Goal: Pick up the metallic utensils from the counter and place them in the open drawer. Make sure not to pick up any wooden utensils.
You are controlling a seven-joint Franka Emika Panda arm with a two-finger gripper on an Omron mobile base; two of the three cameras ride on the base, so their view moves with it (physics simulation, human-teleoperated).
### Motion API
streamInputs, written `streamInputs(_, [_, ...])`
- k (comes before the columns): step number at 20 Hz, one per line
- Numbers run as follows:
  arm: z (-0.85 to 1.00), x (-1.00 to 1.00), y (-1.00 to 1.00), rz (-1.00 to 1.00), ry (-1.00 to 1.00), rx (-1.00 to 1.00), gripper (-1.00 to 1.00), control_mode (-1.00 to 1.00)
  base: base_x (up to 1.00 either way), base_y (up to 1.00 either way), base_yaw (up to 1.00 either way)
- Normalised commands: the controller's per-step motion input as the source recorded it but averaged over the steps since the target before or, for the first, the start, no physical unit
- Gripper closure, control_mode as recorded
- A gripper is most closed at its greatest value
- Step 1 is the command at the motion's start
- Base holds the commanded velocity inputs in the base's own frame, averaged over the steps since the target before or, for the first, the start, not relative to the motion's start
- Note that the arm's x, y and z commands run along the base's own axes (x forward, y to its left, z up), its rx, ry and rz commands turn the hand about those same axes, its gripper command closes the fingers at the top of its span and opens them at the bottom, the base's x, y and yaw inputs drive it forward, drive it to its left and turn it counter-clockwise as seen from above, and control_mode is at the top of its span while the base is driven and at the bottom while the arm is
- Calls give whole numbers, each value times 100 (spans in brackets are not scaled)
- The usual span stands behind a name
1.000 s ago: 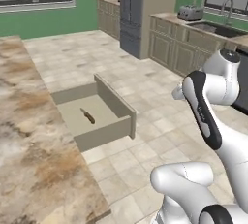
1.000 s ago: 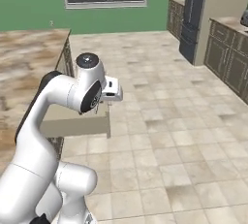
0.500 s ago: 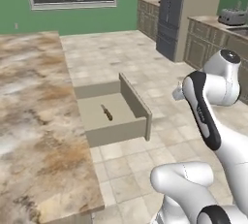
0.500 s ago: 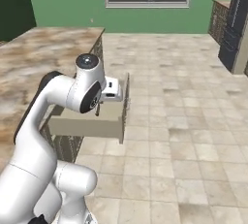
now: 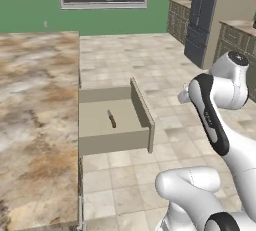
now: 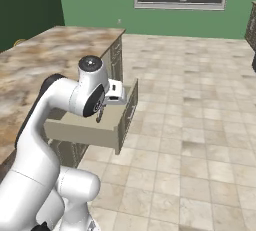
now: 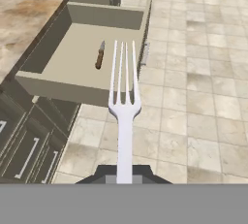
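Now tool point(image 7: 124, 172) gripping fork point(image 7: 124, 102), knife point(image 7: 100, 56) in open drawer point(image 7: 72, 91)

Kitchen: stone counter point(image 5: 35, 105), probably cabinets point(image 5: 179, 21)

The white arm is rising from the base and folding forward at the elbow, with the gripper point(image 7: 125, 169) pointing out and downward (jaws clamped tight) and gripping the handle of a pale fork point(image 7: 124, 103).

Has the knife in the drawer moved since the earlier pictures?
No. The knife lies at the same spot on the drawer floor; the camera moved with the base, so the whole picture shifted.
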Motion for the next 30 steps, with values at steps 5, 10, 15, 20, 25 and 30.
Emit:
streamInputs(5, [0,0,0,0,0,0,100,100,74,1,13])
streamInputs(10, [0,0,0,0,0,0,100,100,29,1,2])
streamInputs(15, [0,0,0,0,0,0,100,100,-19,0,0])
streamInputs(20, [0,0,0,0,0,0,100,100,-13,11,0])
streamInputs(25, [-22,13,20,0,0,0,100,-100,3,10,0])
streamInputs(30, [-35,24,34,-2,1,0,100,-100,0,0,0])
